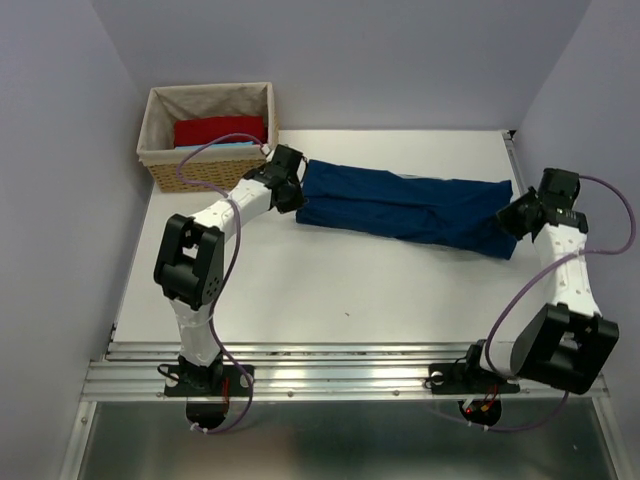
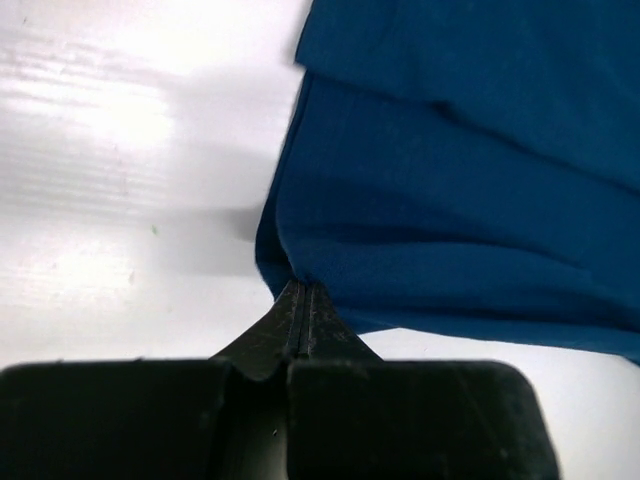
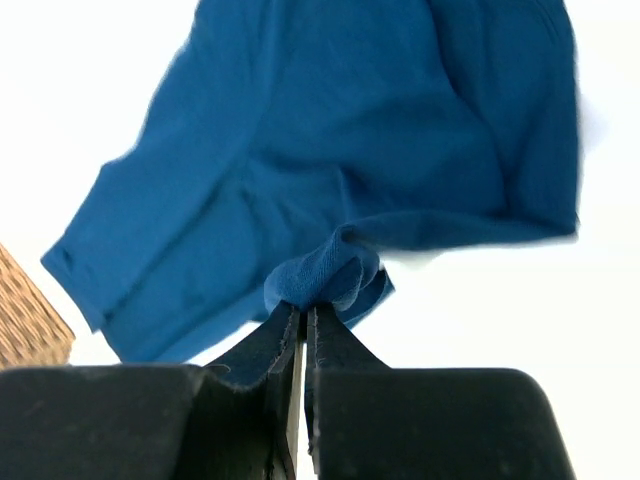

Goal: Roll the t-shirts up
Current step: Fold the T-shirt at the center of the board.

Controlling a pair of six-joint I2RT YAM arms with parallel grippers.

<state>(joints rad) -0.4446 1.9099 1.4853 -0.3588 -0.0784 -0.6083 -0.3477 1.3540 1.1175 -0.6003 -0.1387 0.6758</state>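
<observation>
A dark navy-blue t-shirt lies folded into a long band across the white table, stretched between the two arms. My left gripper is shut on its left end; in the left wrist view the shirt bunches at the closed tips of the gripper. At the band's right end my right gripper is shut on a pinched fold, seen in the right wrist view as the shirt puckered above the gripper. A red t-shirt and a light-blue cloth piece lie in the basket.
A wicker basket with a cream liner stands at the table's back left corner, just left of my left gripper. Walls close in the left, back and right sides. A metal rail runs along the near edge by the arm bases.
</observation>
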